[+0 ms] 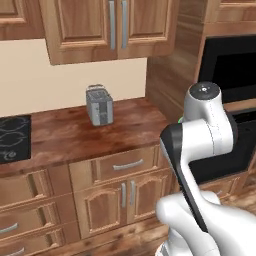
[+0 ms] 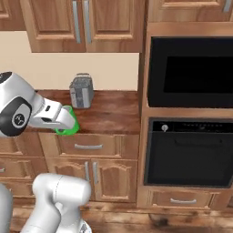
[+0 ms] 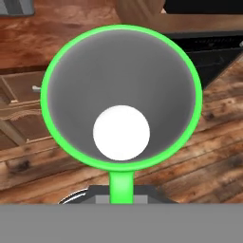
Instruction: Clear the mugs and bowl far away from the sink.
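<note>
Above floor in front of counter: green mug (clawed).

Toaster on wood countertop

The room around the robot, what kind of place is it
A home kitchen, rendered. Signs: a silver two-slot toaster on a brown wooden counter, black built-in wall ovens, and the corner of a black stovetop with ring burners.
</note>
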Robot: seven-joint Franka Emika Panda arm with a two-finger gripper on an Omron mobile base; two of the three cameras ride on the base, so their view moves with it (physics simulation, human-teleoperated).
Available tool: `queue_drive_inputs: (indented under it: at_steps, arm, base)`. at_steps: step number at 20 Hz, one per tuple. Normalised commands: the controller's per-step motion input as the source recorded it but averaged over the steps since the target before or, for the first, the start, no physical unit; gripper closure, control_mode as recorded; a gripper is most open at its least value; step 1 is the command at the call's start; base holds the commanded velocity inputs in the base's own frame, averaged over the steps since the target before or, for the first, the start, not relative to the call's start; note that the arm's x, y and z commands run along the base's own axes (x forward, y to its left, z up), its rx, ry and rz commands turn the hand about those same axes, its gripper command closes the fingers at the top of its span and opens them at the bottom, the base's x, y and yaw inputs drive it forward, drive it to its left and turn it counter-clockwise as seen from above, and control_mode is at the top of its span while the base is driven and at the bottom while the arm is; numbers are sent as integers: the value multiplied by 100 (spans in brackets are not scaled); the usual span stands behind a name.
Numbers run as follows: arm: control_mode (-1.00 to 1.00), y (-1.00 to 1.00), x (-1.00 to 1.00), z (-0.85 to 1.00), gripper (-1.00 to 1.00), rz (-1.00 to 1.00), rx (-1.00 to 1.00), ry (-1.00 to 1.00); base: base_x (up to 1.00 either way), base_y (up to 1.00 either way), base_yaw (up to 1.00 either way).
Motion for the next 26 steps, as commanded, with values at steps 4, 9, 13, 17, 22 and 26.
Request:
queue_drive_inputs:
  at_steps: [4, 9, 13, 17, 22, 26]
  arm:
    - [100, 0, 0, 0, 100, 0, 0, 0]
    - [100, 0, 0, 0, 100, 0, 0, 0]
    - [100, 0, 0, 0, 100, 0, 0, 0]
    - [100, 0, 0, 0, 100, 0, 0, 0]
    - [100, 0, 0, 0, 100, 0, 0, 0]
    - [100, 0, 0, 0, 100, 0, 0, 0]
  base:
    - [85, 15, -9]
    - [78, -2, 0]
    - [43, 0, 0]
    - [5, 0, -12]
    - [3, 0, -29]
    - [24, 5, -28]
